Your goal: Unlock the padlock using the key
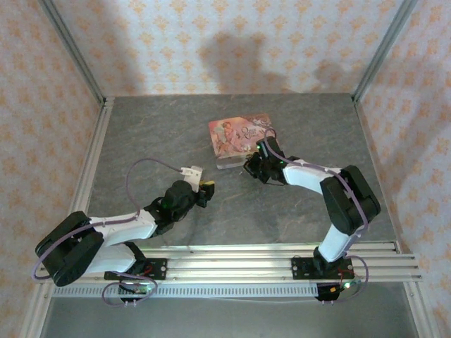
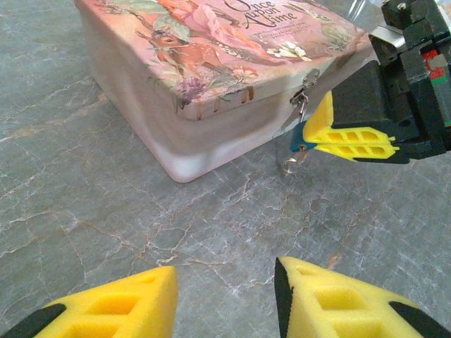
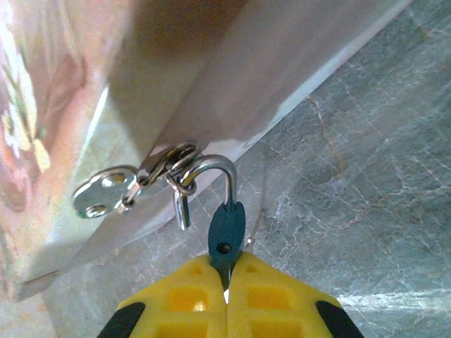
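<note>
The right gripper has its yellow tips pinched tight on the teal body of the padlock. The padlock's silver shackle hooks through the hasp on the front wall of the pink tin (its short end seems to hang free, though I can't be sure). The left gripper hangs back over the grey table, tips parted, holding nothing.

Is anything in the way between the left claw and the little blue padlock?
Nothing visible. Only bare table lies between the left gripper and the padlock. The right gripper is shut on the padlock's blue body, beside the pink tin.
</note>
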`<state>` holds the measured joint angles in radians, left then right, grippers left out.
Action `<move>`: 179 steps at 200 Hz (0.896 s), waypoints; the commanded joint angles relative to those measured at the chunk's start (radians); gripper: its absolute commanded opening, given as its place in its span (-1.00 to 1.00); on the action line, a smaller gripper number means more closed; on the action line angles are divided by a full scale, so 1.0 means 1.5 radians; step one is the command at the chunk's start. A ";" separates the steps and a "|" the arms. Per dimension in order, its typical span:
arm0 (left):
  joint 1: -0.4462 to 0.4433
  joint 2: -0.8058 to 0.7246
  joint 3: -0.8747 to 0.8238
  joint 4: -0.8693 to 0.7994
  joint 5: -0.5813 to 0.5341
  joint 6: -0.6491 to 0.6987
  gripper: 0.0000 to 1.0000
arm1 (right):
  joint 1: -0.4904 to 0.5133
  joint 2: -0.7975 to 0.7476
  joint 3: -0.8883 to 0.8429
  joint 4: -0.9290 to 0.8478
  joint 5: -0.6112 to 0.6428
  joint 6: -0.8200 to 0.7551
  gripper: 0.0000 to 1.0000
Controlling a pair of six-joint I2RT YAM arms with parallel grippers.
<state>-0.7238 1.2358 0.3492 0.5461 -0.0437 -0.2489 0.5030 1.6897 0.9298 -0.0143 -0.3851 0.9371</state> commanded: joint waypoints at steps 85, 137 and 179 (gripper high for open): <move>0.014 -0.055 -0.017 -0.031 -0.030 -0.006 -0.16 | -0.002 -0.009 -0.001 0.080 0.137 0.140 -1.00; 0.016 -0.102 -0.024 -0.068 -0.038 0.001 -0.15 | -0.007 0.010 -0.011 0.091 0.194 0.172 -1.00; 0.018 -0.135 -0.031 -0.090 -0.048 0.005 -0.14 | -0.007 0.004 0.013 0.093 0.224 0.160 -1.00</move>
<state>-0.7101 1.0630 0.3218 0.4553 -0.0742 -0.2600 0.4999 1.7000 0.9165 0.0982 -0.1326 1.1717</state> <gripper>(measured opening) 0.430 0.057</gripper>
